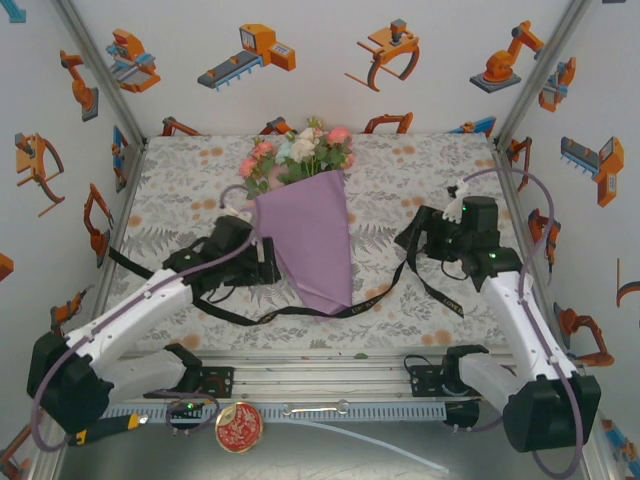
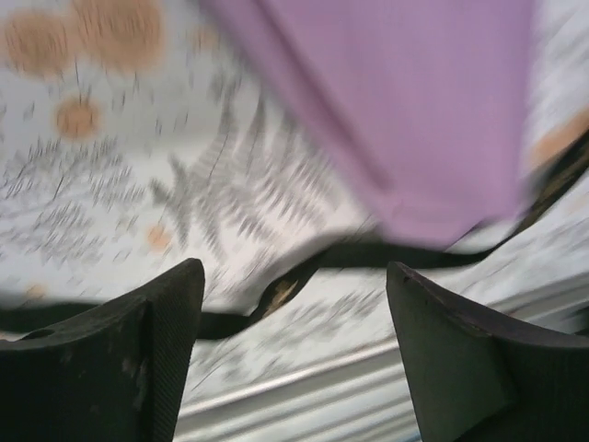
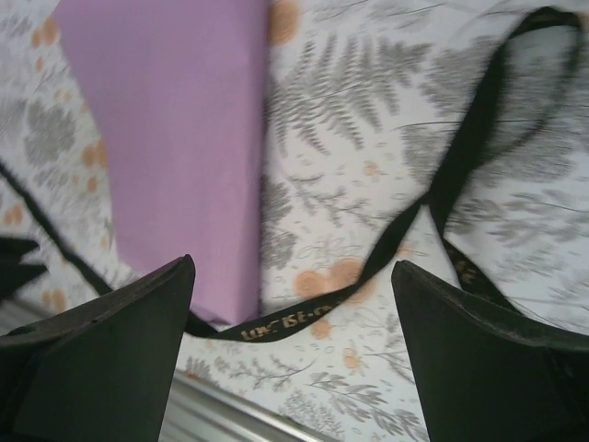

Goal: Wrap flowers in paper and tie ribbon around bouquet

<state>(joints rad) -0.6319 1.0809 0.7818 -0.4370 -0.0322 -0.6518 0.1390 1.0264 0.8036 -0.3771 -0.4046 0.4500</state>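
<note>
The bouquet (image 1: pixel 303 215) lies in the middle of the table (image 1: pixel 420 180), its tip pointing toward the arms. The flowers (image 1: pixel 300 150), pink, white and pale blue, stick out of the far end of the lilac paper (image 1: pixel 308 240), which is rolled into a cone. The black ribbon (image 1: pixel 360 307) passes flat under the cone close to its tip. One end trails off to the left and the other loops away to the right.

The top view places the left arm (image 1: pixel 150 300) with its jaws just beside the cone's left edge, and the right arm (image 1: pixel 510 300) with its jaws well apart from the cone, above the ribbon's right part.

The left wrist view, blurred, adds the cone's tip (image 2: pixel 405 110) with the ribbon (image 2: pixel 368 255) crossing beneath it. The left jaws stand wide apart, both fingers (image 2: pixel 138 368) bare.

The right wrist view shows the paper's long edge (image 3: pixel 175 138) and pale lettering on the ribbon (image 3: pixel 460 157), too small to read. The right jaws also gape wide, with nothing between the fingers (image 3: pixel 479 368).
</note>
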